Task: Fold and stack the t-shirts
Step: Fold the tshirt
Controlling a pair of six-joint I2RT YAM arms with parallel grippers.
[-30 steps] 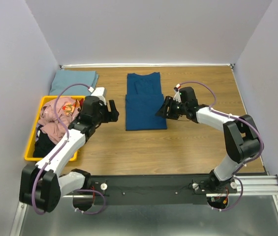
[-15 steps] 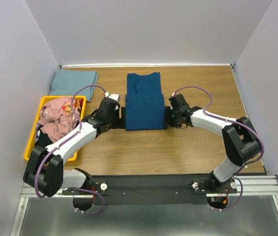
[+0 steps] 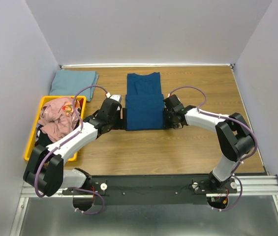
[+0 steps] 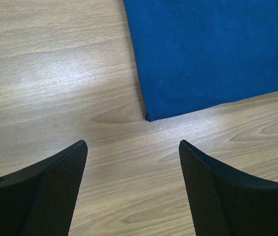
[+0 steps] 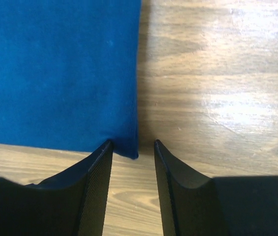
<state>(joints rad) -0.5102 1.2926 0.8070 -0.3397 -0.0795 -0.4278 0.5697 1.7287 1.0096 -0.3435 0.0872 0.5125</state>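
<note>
Legible text, labels, brands, numbers, signs: none. Blue t-shirt [image 3: 145, 105]: plain cloth in all three views, no readable marking. Pink t-shirt [image 3: 55, 120] in yellow bin [image 3: 29, 145]: small reddish patch, too small to make out.

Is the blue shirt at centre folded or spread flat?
Folded: the blue shirt is a narrow rectangle, no sleeves out, an edge crossing its middle.

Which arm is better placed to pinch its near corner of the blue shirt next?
Right. The blue shirt has a near corner between the right fingers, which stand close around it. The left fingers are spread wide, their corner lying ahead of the tips, not between them.
</note>
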